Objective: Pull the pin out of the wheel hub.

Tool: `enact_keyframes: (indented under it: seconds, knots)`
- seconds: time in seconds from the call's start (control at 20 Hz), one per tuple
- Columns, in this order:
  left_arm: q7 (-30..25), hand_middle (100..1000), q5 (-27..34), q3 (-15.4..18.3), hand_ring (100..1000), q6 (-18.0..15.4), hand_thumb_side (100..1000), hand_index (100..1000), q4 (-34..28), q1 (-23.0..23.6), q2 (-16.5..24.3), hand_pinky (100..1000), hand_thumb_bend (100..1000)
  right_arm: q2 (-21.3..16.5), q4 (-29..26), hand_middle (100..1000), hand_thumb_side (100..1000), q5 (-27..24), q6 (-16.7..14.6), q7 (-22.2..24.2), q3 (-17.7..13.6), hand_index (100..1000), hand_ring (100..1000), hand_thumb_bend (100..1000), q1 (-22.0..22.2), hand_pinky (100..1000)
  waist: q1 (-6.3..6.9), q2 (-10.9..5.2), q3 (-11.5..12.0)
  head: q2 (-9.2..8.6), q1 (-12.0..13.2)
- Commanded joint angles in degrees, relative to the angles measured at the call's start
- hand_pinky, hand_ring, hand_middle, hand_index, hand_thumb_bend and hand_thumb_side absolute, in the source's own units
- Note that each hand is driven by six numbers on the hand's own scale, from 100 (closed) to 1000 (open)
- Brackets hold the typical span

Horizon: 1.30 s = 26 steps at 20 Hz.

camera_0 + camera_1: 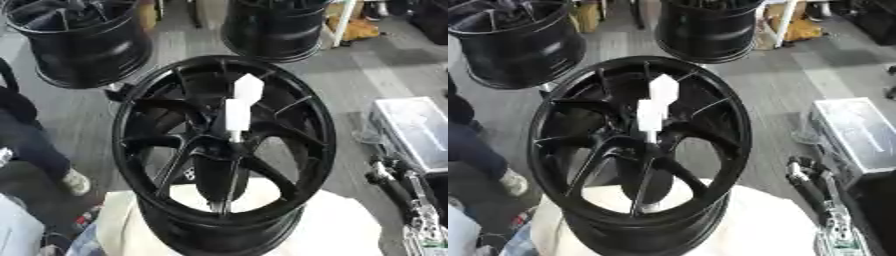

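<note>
A black wheel hub [224, 155] is seen standing on a white cloth [350, 227], with two white pins near its centre.

One pin is set upright in the middle of the hub, where the spokes meet, and the other stands just behind it. The right hand [833, 220] is seen at the lower right edge, beside the hub and not touching it; its fingers are partly released. The left hand is not shown. Two more black wheels [83, 42] are raised above the floor behind.
</note>
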Motion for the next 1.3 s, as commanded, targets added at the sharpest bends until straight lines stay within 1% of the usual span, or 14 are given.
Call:
enact_keyframes:
  seconds: [0.05, 0.15, 0.25, 0.35, 0.5, 0.65, 0.75, 0.9, 1.3]
  knots:
    - [-0.8, 667, 4.3, 2.6, 628, 2.2, 841, 743, -6.1, -0.1, -1.7, 791, 100, -0.7, -0.5, 658, 531, -0.2, -0.1, -0.2, -0.3, 683, 573, 100, -0.5, 623, -0.07, -0.32, 0.2, -0.13, -0.1]
    - [-1.3, 655, 6.5, 4.2, 621, 4.6, 854, 733, -9.6, 0.2, -4.8, 788, 100, -0.5, -0.6, 658, 531, -0.2, -0.1, -0.1, -0.3, 683, 573, 100, -0.5, 623, -0.19, -0.33, 0.5, -0.13, -0.2]
    - [-2.0, 646, 8.5, 5.9, 615, 7.8, 859, 729, -13.1, 0.7, -8.2, 786, 100, -0.4, -0.6, 658, 531, -0.2, -0.1, -0.1, -0.3, 683, 573, 100, -0.5, 623, -0.32, -0.3, 0.7, -0.13, -0.4]
    - [-1.6, 622, 10.3, 7.9, 596, 11.6, 862, 715, -16.5, 0.8, -12.2, 777, 100, -0.2, -0.6, 658, 530, -0.3, -0.1, -0.2, -0.4, 683, 573, 100, -0.5, 624, -0.6, -0.24, 1.0, -0.13, -0.6]
    - [1.2, 597, 13.3, 9.8, 579, 17.7, 862, 697, -21.1, 0.4, -17.3, 768, 100, 0.1, -0.7, 658, 531, -0.3, -0.1, -0.4, -0.6, 683, 573, 100, -0.4, 624, -0.78, -0.35, 1.4, -0.13, -0.5]
    - [4.1, 588, 15.0, 9.9, 572, 21.8, 867, 691, -23.8, 0.7, -19.6, 764, 100, 0.1, -0.8, 658, 531, -0.2, -0.2, -0.3, -0.5, 684, 574, 100, -0.4, 624, -0.87, -0.3, 1.4, -0.13, -0.3]
    - [4.9, 585, 15.3, 9.7, 570, 23.3, 869, 688, -24.6, 1.0, -20.3, 763, 100, 0.1, -0.7, 658, 531, -0.2, -0.1, -0.4, -0.6, 683, 573, 100, -0.4, 623, -0.93, -0.18, 1.3, -0.13, 0.0]
    - [5.0, 577, 15.5, 9.2, 562, 24.5, 871, 683, -25.2, 1.3, -20.8, 760, 100, 0.0, -0.7, 658, 531, -0.4, -0.2, -0.4, -0.6, 684, 574, 100, -0.4, 624, -0.94, -0.14, 1.4, -0.13, 0.1]
    - [4.3, 564, 16.4, 8.3, 551, 25.8, 874, 676, -25.9, 1.4, -21.5, 756, 100, 0.0, -0.7, 659, 531, -0.5, -0.2, -0.4, -0.7, 684, 574, 100, -0.5, 623, -1.17, -0.11, 1.3, -0.13, 0.0]
